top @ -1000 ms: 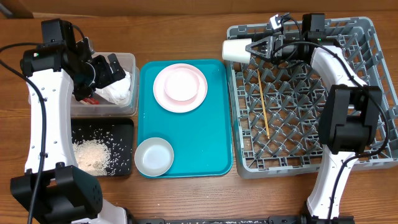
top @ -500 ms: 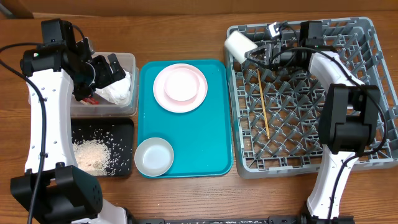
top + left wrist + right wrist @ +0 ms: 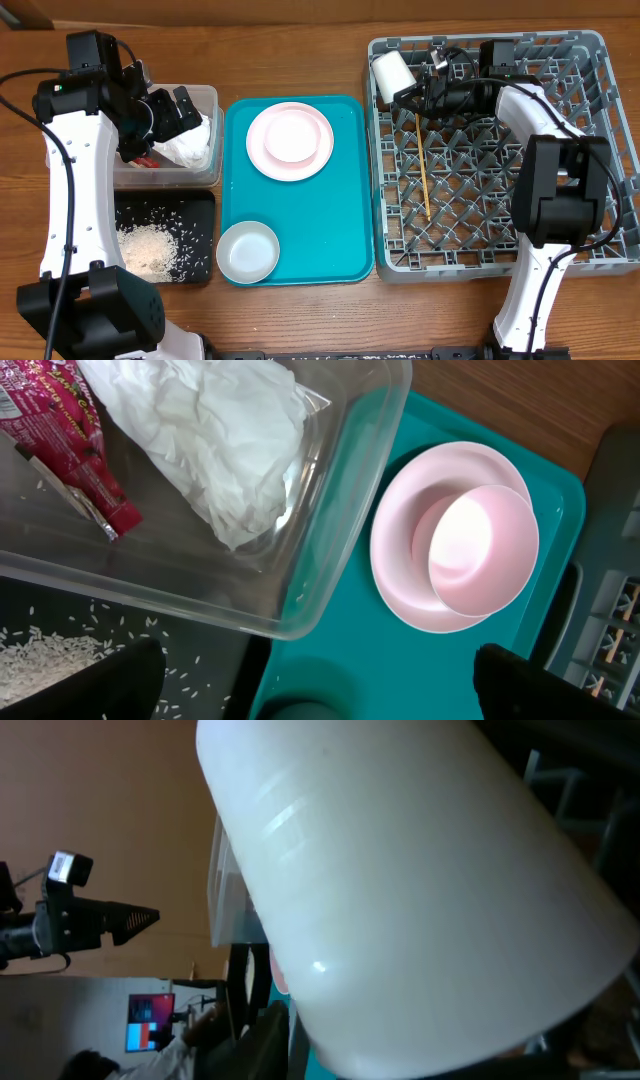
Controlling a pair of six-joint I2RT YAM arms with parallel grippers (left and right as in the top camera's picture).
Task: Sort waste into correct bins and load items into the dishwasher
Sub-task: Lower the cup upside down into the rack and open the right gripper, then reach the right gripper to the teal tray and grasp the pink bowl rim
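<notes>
Cup (image 3: 392, 72) lay at the rack's (image 3: 480, 262) far-left corner — light, rigid, slick; I'd pinch its rim. Right gripper's (image 3: 420, 88) hold I couldn't tell; left gripper (image 3: 178, 108) gaped wide.

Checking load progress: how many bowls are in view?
2. A pinkish bowl sits on the pink plate at the far end of the teal tray; a white-grey bowl sits in its near left corner. None shows in the dish rack, partly hidden.
</notes>
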